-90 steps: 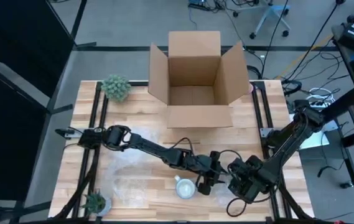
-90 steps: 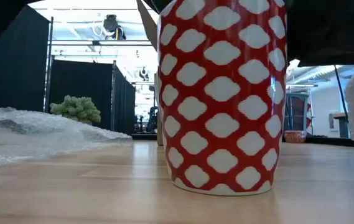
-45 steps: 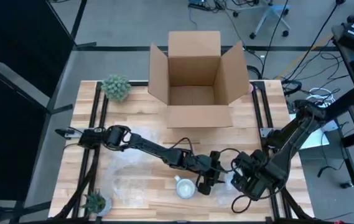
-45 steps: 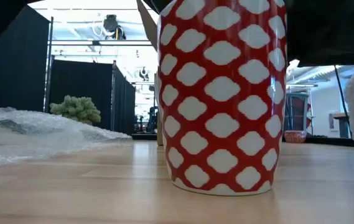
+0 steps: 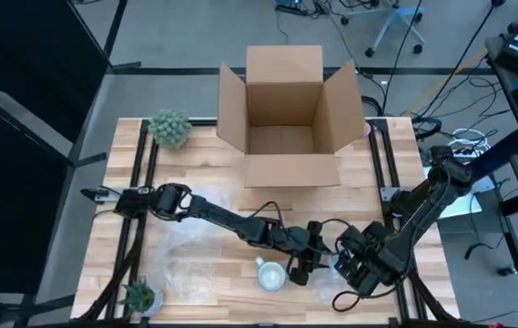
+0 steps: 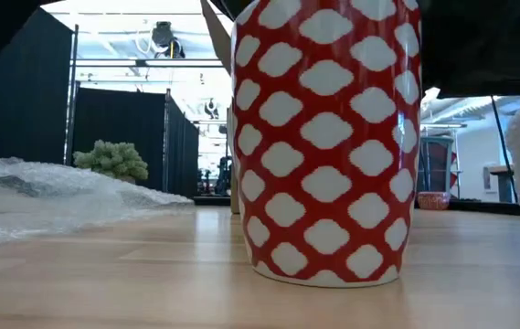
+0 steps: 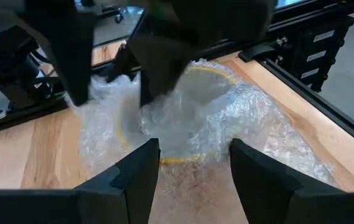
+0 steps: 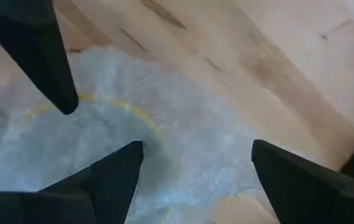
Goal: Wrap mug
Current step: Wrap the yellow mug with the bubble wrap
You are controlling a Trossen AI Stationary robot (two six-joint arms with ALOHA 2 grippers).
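The red-and-white patterned mug (image 5: 271, 273) stands near the table's front edge. Both grippers, left (image 7: 189, 163) and right (image 8: 195, 163), hang wide open and empty over crinkly clear bubble wrap (image 7: 195, 124), probably to grab it.

An open brown cardboard box (image 5: 283, 118) sits at the 12 o'clock edge of the pale wooden table (image 5: 204, 173), with a small green potted plant (image 5: 169, 128) at 10 o'clock. A red-and-white patterned ceramic mug (image 5: 271, 273) stands at 6 o'clock, crumpled clear bubble wrap (image 5: 186, 251) lying toward 8 o'clock and more just beside the mug toward 4 o'clock.
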